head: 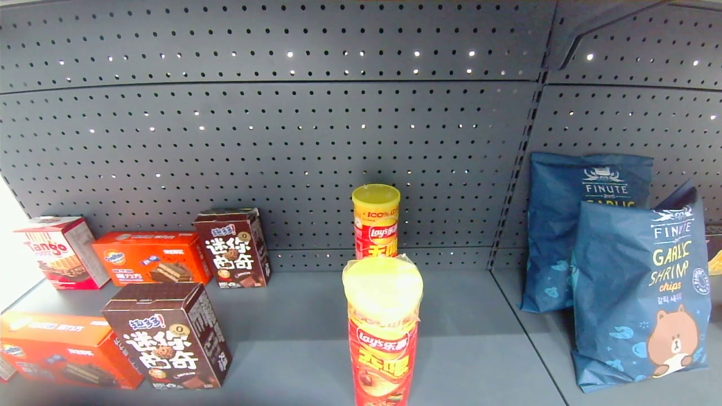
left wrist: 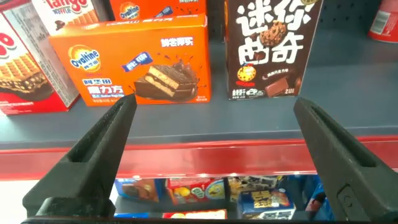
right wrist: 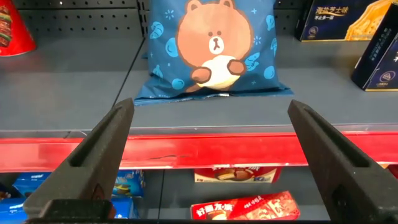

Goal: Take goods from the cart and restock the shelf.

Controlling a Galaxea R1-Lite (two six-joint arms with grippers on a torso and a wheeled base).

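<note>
- The shelf is partly stocked. Goods stand at its left end, in the middle and in the right bay, with bare floor between the groups. I judge the restocking to be under way, not finished.
- Two blue bags lean upright in the right bay, the front bag overlapping the rear bag. That bay looks nearly served, though there is room left toward its front edge.
- Two cans stand upright in a line in the middle, the front can near the edge and the rear can close to the back panel. The floor on either side of them could take more rows.
- Two brown boxes and two orange boxes sit at the left in front and back ranks. A wafer box stands at the far left of the back rank.
- The left tool is spread wide and holds nothing. It hangs just outside the shelf's red rail, facing the front orange and brown boxes.
- The right tool is likewise spread and holds nothing. It sits before the rail opposite the front bag.
- With both tools bare, the likely next step is to fetch another item from the cart and then fill the open floor beside the cans.
</note>
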